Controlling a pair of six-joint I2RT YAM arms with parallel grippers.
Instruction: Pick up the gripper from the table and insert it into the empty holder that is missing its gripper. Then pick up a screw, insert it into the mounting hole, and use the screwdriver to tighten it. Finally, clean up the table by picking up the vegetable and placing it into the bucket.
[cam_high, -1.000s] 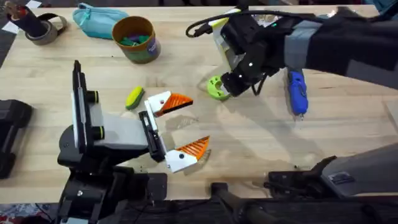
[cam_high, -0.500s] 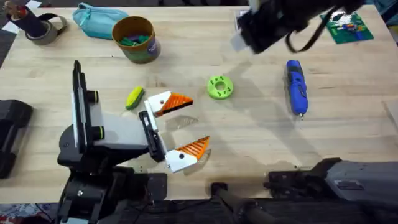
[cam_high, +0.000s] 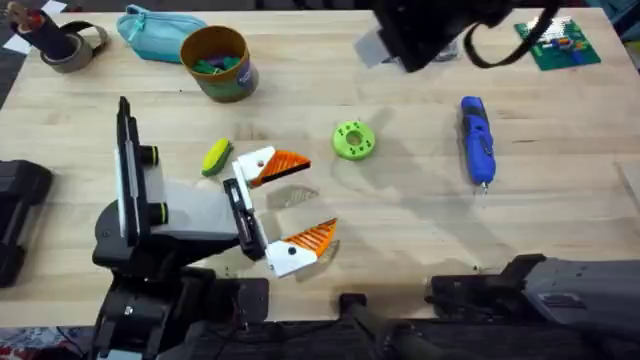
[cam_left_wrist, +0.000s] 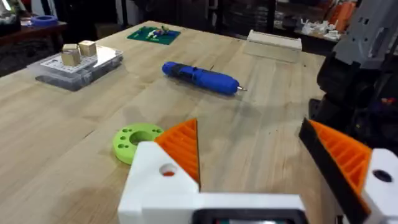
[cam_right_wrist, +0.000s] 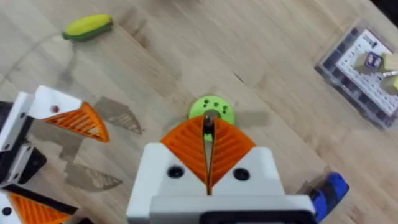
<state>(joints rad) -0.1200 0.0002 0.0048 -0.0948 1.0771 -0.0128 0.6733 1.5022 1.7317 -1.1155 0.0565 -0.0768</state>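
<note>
**Right arm up high, pinching something small**

Overhead: the screwdriver (cam_high: 477, 140) lies flat right of the green disc (cam_high: 353, 140); the bucket (cam_high: 217, 62) stands far left, the left gripper (cam_high: 290, 205) low with fingers spread.

Left wrist: its orange pads (cam_left_wrist: 181, 148) gape wide, disc and screwdriver beyond.

Right wrist: the right gripper (cam_right_wrist: 208, 149) is pinched on a small dark screw (cam_right_wrist: 208, 124), above the disc. The yellow vegetable (cam_right_wrist: 88, 27) lies off by itself.

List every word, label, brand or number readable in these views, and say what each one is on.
None can be read.
The bucket: printed band round its lower wall, too blurred to read.
The green circuit board: markings too small.
The clear parts box: a small label, blurred.
The screwdriver: no lettering visible.
</note>
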